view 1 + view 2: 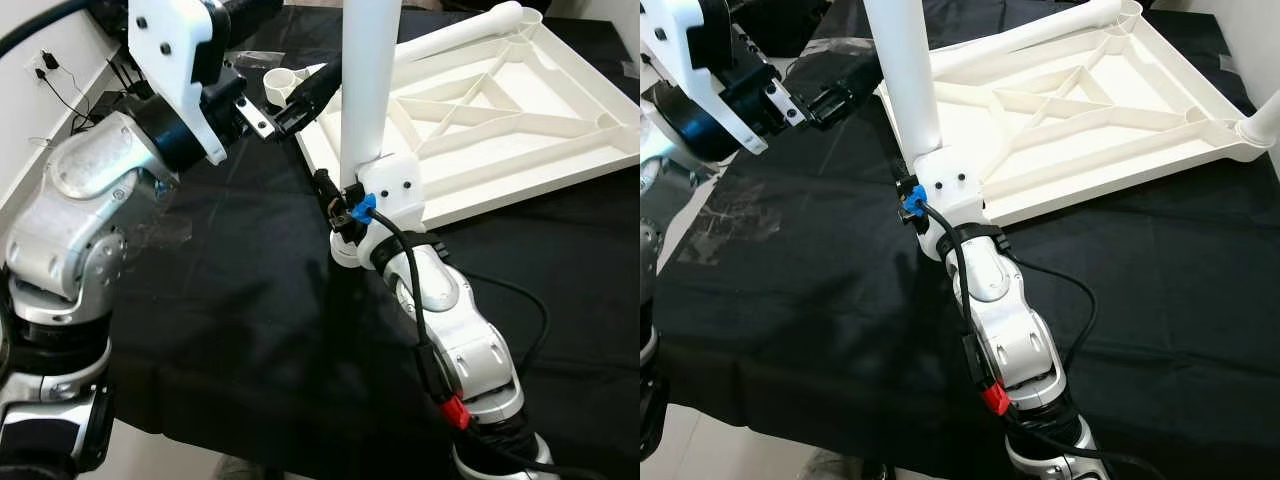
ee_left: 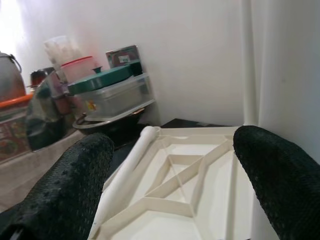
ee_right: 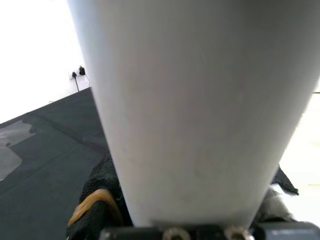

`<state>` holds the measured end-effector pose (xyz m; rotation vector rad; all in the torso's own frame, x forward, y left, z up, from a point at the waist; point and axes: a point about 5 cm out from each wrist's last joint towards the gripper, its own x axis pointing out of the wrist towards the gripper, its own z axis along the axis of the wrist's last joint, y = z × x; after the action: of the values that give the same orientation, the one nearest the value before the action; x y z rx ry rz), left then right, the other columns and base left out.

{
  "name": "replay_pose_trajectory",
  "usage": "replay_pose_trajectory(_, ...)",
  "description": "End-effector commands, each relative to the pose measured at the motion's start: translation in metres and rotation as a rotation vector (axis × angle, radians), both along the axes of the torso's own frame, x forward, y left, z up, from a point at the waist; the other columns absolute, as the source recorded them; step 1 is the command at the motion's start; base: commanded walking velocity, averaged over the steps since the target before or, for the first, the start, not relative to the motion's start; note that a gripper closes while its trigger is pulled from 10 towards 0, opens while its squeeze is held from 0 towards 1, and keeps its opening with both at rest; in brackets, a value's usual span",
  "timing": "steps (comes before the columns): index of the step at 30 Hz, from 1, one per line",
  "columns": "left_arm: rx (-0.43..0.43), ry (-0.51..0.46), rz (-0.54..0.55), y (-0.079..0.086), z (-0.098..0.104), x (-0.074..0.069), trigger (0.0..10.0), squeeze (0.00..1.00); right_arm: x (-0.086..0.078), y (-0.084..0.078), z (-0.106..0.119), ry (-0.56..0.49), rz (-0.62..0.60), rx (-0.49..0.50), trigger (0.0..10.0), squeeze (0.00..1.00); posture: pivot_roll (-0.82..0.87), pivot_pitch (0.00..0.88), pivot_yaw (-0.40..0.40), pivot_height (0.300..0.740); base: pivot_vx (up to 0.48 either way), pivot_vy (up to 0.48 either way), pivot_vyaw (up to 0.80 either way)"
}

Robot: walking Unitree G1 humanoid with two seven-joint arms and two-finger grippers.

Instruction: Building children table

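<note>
A white plastic table top (image 1: 520, 150) lies upside down on the black cloth, ribs facing up. One white leg (image 1: 368, 80) stands upright at its near left corner, and my right gripper (image 1: 347, 222) is shut on the leg's base; in the right wrist view the leg (image 3: 195, 110) sits between the black fingers (image 3: 97, 192). A second leg (image 1: 460, 35) lies along the top's far edge. My left gripper (image 1: 318, 88) hovers open at the top's left edge, high up beside the upright leg. In the left wrist view its fingers (image 2: 75, 180) stand wide apart.
The black cloth (image 1: 250, 320) covers the work surface, with its front edge near me. A crumpled clear plastic sheet (image 1: 165, 235) lies at the left. A wall outlet with a plug (image 1: 45, 65) is far left. Stacked food containers (image 2: 110, 90) stand beyond the table top.
</note>
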<state>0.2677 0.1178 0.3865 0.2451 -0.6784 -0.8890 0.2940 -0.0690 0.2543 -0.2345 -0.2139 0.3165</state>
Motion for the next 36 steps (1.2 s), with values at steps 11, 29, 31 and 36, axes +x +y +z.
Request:
replay_pose_trajectory(11,0.026,-0.078,-0.234,-0.014,0.039,-0.03,10.0,0.0,0.02,-0.001,-0.026,0.164,-0.033,-0.032,10.0,0.0,0.03,0.27,0.005,0.74,0.0,0.0,0.0)
replay_pose_trajectory(29,0.0,-0.026,-0.176,-0.012,0.045,-0.014,0.0,0.0,0.02,0.004,-0.025,0.171,-0.014,-0.018,10.0,0.0,0.02,0.272,0.007,0.74,0.0,0.0,0.0)
replay_pose_trajectory(31,-0.011,0.0,-0.158,-0.014,0.043,-0.008,0.0,0.0,0.019,0.005,-0.024,0.171,-0.013,-0.018,10.0,0.0,0.01,0.272,0.008,0.74,0.0,0.0,0.0)
replay_pose_trajectory(36,-0.045,0.017,-0.121,-0.006,0.043,0.0,0.0,0.0,0.018,0.006,-0.024,0.171,-0.012,-0.018,10.0,0.0,0.01,0.271,0.011,0.74,0.0,0.0,0.0)
